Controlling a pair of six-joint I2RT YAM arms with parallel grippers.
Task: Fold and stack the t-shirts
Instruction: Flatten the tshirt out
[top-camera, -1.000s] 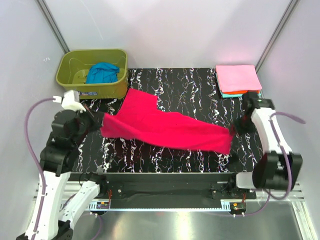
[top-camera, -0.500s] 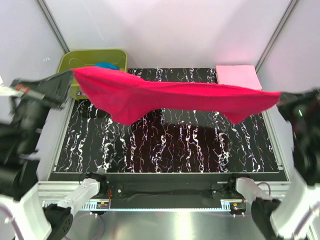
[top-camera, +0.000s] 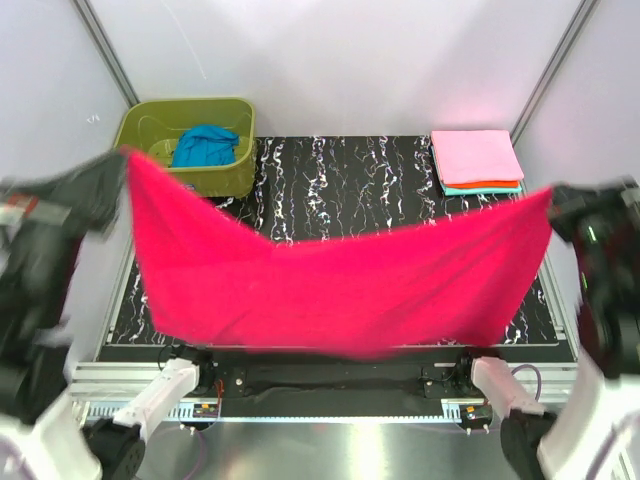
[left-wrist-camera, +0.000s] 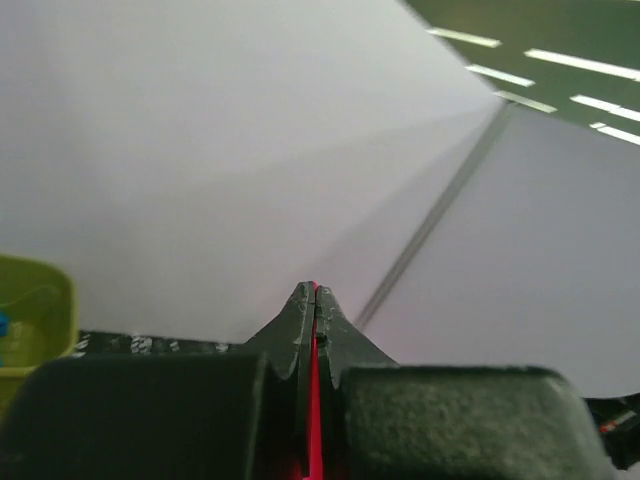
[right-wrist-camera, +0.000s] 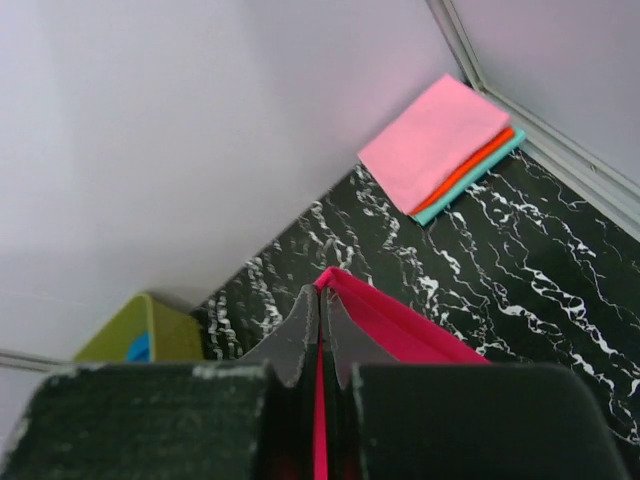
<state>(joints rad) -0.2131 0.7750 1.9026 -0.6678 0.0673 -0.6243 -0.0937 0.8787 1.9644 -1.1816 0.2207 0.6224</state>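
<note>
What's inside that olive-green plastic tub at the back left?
A crumpled blue cloth t-shirt lies in the olive-green plastic tub. Anything beneath it is hidden, and the held-up crimson-red cloth t-shirt covers the tub's near left corner.

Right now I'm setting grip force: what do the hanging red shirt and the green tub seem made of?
Crimson-red t-shirt: soft matte cloth, probably knit; it sags in a deep drape. Olive-green tub: apparently rigid plastic, faintly glossy, with smooth moulded walls.

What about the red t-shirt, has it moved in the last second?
Yes. The crimson-red t-shirt lay on the black table; now it hangs above it, stretched between the left end effector and the right end effector.
</note>
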